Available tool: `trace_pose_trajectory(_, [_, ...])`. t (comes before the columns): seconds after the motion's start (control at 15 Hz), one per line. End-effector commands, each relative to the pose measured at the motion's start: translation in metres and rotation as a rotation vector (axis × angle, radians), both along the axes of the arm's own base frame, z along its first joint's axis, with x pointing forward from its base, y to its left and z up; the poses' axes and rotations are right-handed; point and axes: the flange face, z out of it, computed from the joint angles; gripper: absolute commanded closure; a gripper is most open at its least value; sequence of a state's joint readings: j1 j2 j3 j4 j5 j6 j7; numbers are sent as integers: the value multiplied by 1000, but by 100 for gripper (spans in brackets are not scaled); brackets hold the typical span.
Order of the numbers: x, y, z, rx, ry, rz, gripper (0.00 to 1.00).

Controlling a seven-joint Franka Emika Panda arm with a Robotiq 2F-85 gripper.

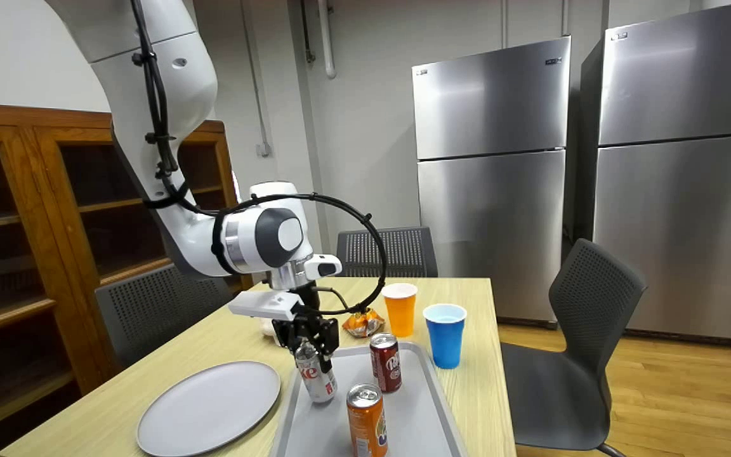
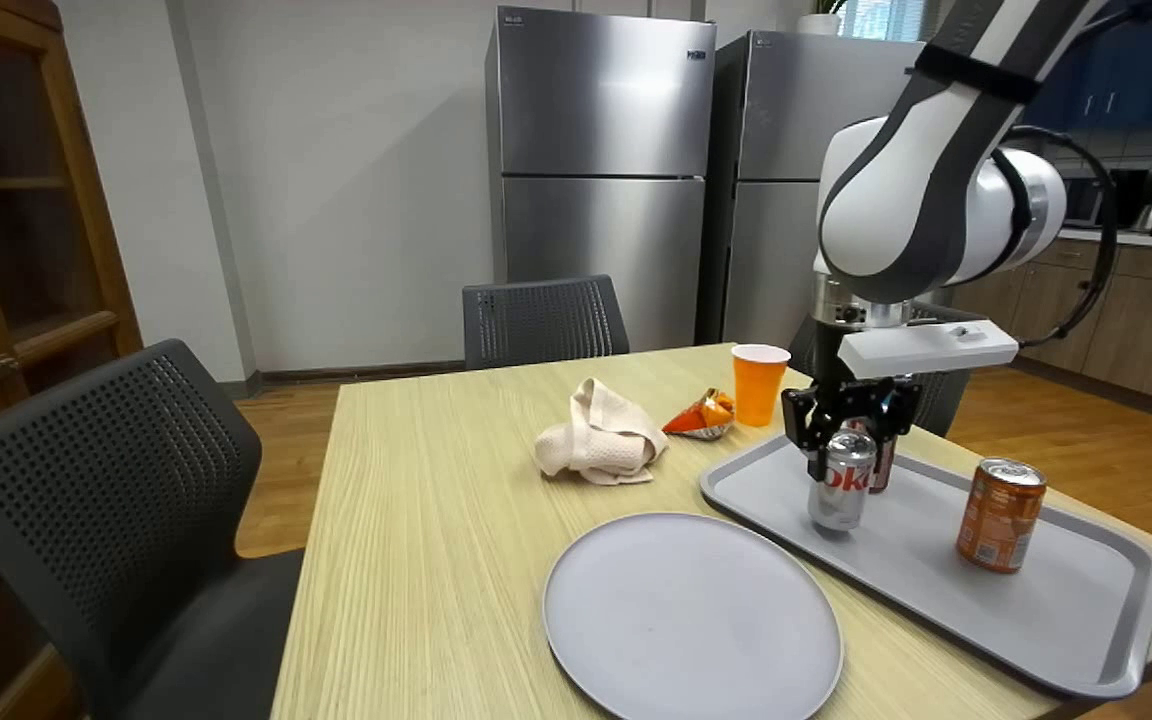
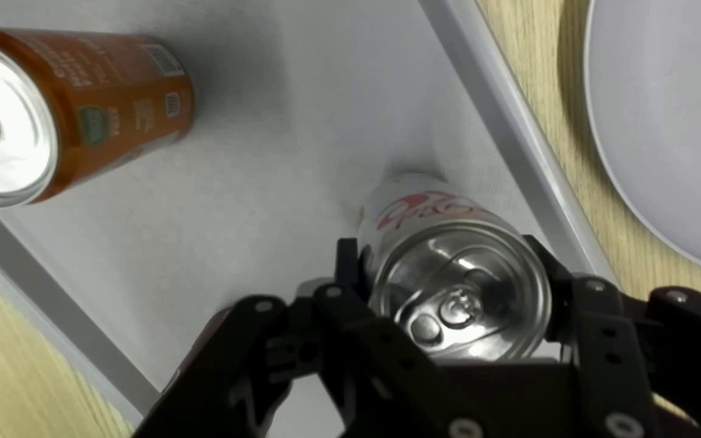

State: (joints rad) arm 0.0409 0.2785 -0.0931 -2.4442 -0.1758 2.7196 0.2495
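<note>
In an exterior view I observe remotely: pale wall [image 2: 356,200] at ten o'clock, steel refrigerator [image 2: 601,205] at twelve, bright window [image 2: 876,20] at one, wood-toned cupboards [image 2: 1151,325] at three, dark chair [image 2: 106,510] at eight.

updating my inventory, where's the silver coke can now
In both exterior views, the silver Coke can is being released by the end effector on the left side of the tray, between the plate and orange can.

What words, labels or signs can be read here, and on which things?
"oke" (partial word): silver can.
Dark red can: lettering too blurred to read surely.
Orange can: logo only partly shows; small print too blurred.
Fridge badges: too small to read.
</note>
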Motion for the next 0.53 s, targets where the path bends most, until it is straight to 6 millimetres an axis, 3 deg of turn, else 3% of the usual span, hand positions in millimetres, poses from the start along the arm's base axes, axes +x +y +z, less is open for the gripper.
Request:
trace_pose_trajectory(0.0, [6, -6, 7, 8, -21, 12, 14])
trace_pose_trajectory(0.13, [7, -6, 11, 7, -36, 14, 9])
trace_pose_trajectory(0.47, [9, -7, 22, 1, -83, 15, 15])
